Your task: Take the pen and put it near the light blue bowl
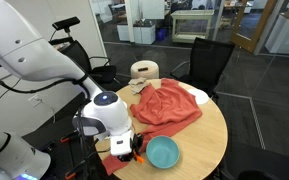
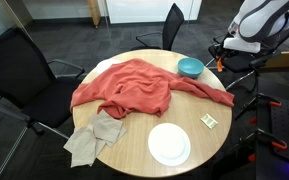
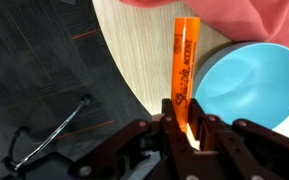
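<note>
The black gripper (image 3: 181,128) pinched the thin orange pen (image 3: 184,55). Released carelessly, the pen might roll off the wooden table (image 3: 134,50) edge alongside, missing the round light blue bowl (image 3: 249,85) ahead.

Black print runs lengthwise along the barrel of the slim orange plastic pen (image 3: 185,65) in the wrist view: a script word that looks like "Sharpie", then small capitals that look like "ACCENT". A small pale packet (image 2: 210,120) near the edge of the round wooden table (image 2: 134,152) carries greenish marks too small to read.
</note>
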Tool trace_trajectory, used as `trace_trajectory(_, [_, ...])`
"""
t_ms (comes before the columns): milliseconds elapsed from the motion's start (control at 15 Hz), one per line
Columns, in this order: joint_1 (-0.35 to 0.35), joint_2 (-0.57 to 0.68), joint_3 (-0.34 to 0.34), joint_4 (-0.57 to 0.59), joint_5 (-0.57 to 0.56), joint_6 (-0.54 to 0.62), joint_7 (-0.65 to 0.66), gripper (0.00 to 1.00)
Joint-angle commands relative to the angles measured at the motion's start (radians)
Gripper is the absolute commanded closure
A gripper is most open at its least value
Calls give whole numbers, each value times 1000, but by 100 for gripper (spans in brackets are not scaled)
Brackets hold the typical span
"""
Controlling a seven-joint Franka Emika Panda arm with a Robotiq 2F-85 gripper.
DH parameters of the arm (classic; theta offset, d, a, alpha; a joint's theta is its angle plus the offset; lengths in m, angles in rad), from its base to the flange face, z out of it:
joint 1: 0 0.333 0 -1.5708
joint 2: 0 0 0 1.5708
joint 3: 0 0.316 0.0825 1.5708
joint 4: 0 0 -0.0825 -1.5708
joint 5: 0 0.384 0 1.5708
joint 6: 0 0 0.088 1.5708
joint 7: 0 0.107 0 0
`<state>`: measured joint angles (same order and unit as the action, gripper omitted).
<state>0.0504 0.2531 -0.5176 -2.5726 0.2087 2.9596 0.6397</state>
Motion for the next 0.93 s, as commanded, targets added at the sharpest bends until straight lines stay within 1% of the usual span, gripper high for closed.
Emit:
trace_trajectory(0, [-5, 93, 33, 54, 62, 18, 58, 95])
trace_trajectory(67, [-12, 112, 46, 63, 78, 19, 64, 95])
trace_trajectory(133, [-44, 123, 81, 68, 78, 21, 80, 95])
trace_trajectory(333, [-79, 173, 133, 86, 116, 39, 91, 95])
trace_trajectory(600, [-122, 238, 178, 105, 164, 85, 92, 95])
trace_trajectory(867, [-151, 301, 203, 129, 204, 139, 88, 95])
